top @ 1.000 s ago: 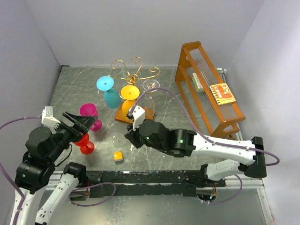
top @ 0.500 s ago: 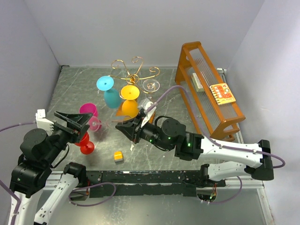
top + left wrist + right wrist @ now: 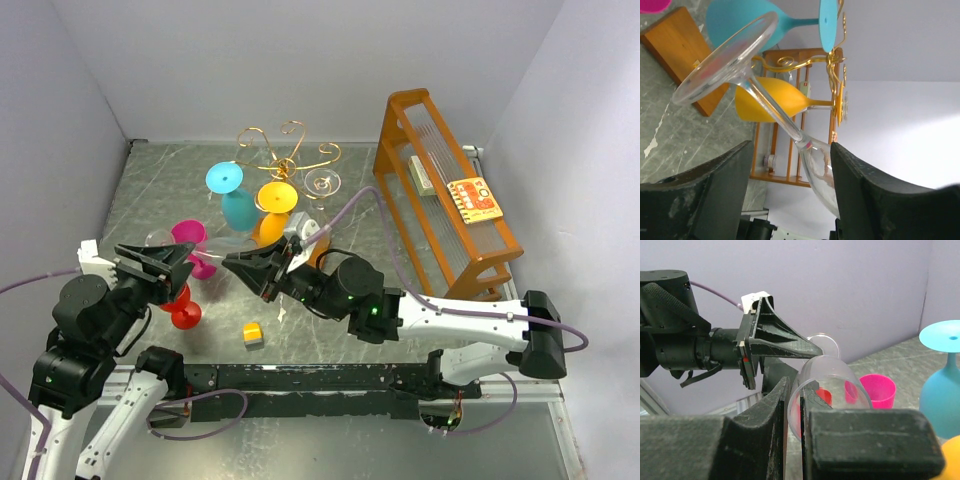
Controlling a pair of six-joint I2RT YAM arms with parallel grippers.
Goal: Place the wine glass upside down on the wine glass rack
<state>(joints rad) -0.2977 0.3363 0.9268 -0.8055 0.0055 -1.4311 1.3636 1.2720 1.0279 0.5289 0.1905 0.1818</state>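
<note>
Wine glass: clear glass in right gripper; teal glass, orange glass on rack.

I saw a small yellow block on the grey tabletop, a red glass near it — and, well apart, an orange slatted frame.

No words, numbers or brand names are legible anywhere in the scene. A small orange card with red and white printed marks lies on the sloping face of the tall wooden slatted frame, toward its near end. Its print is too small to read.
</note>
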